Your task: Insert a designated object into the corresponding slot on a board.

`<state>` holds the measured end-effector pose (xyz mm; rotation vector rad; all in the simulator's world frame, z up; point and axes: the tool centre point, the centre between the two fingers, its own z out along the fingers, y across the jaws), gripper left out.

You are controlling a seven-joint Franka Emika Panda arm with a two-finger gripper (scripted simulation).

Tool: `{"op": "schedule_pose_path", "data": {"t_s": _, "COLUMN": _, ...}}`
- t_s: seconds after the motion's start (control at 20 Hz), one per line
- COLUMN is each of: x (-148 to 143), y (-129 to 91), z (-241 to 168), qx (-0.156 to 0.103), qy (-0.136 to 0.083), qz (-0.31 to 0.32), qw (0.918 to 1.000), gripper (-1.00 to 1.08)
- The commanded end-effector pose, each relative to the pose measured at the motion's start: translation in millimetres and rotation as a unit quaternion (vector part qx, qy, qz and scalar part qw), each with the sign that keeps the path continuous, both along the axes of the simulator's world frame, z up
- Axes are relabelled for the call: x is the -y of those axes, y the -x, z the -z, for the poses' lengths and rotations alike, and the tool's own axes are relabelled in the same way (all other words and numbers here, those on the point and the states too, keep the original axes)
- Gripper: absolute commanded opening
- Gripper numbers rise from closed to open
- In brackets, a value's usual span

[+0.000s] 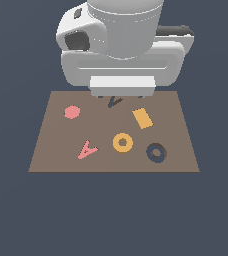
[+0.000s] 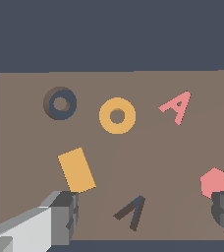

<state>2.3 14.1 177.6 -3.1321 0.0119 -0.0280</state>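
Six shapes sit on the brown board (image 1: 176, 150), and the orange ring (image 1: 122, 142) is the one that matters — it lies flat near the middle, toward the board's near edge in the exterior view. Just beside it, on the exterior view's right and a little nearer that edge, is the dark ring-shaped slot (image 1: 156, 152); the two are close but apart, with bare board between them.

Farther back lies an orange rectangle (image 1: 142, 118), tilted, and a dark V-shaped mark (image 1: 114, 101) partly under the arm's bulk. On the exterior view's left are a pink hexagon (image 1: 72, 112) and a pink letter A (image 1: 87, 150).

From the wrist view the gripper (image 2: 146, 216) hangs above the board with its fingers (image 2: 65, 216) spread wide — nothing between them but the V-shaped mark below. It touches none of the pieces.
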Motion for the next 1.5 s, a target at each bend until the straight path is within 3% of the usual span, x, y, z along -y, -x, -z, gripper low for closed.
{"op": "schedule_pose_path", "data": {"t_s": 0.0, "x": 0.0, "y": 0.0, "z": 0.0, "qx": 0.0, "qy": 0.0, "qz": 0.0, "qw": 1.0, "gripper": 1.0}}
{"op": "schedule_pose_path", "data": {"t_s": 0.45, "x": -1.7, "y": -8.8, "z": 18.4, "qx": -0.001, "qy": 0.001, "qz": -0.002, "qw": 1.0, "gripper": 1.0}}
{"op": "schedule_pose_path", "data": {"t_s": 1.45, "x": -11.4, "y": -61.4, "z": 122.3, "qx": -0.008, "qy": 0.005, "qz": -0.011, "qw": 0.9999, "gripper": 1.0}}
